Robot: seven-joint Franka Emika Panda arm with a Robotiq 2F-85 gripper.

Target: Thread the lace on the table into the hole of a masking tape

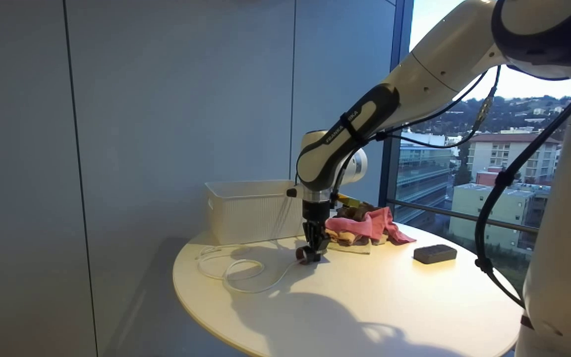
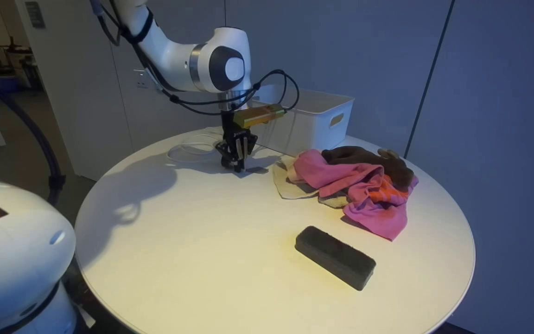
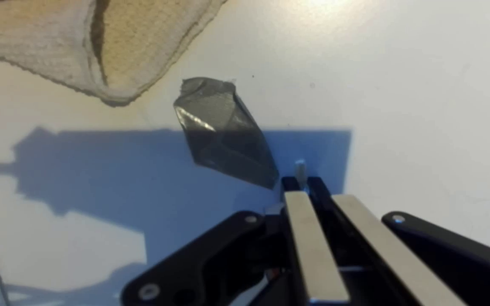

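Observation:
The white lace point(image 1: 243, 291) lies in loose loops on the table, and its loops also show in an exterior view point(image 2: 186, 160). One stretch runs up to a small dark reddish ring point(image 1: 301, 254), apparently the tape roll, standing beside my fingertips. Whether the lace passes through its hole cannot be told. My gripper point(image 1: 318, 255) points down, low over the table. In the wrist view my gripper point(image 3: 301, 183) is shut on the lace's pale tip point(image 3: 300, 170), which sticks out between the fingertips. The ring is mostly hidden behind my fingers there.
A dark grey crumpled flat piece point(image 3: 228, 131) lies on the table beside my fingertips. A white bin point(image 1: 256, 210) stands behind the gripper. Piled pink and brown cloths point(image 2: 341, 171) lie beside it. A dark eraser-like block point(image 2: 335, 257) lies nearer the table's edge.

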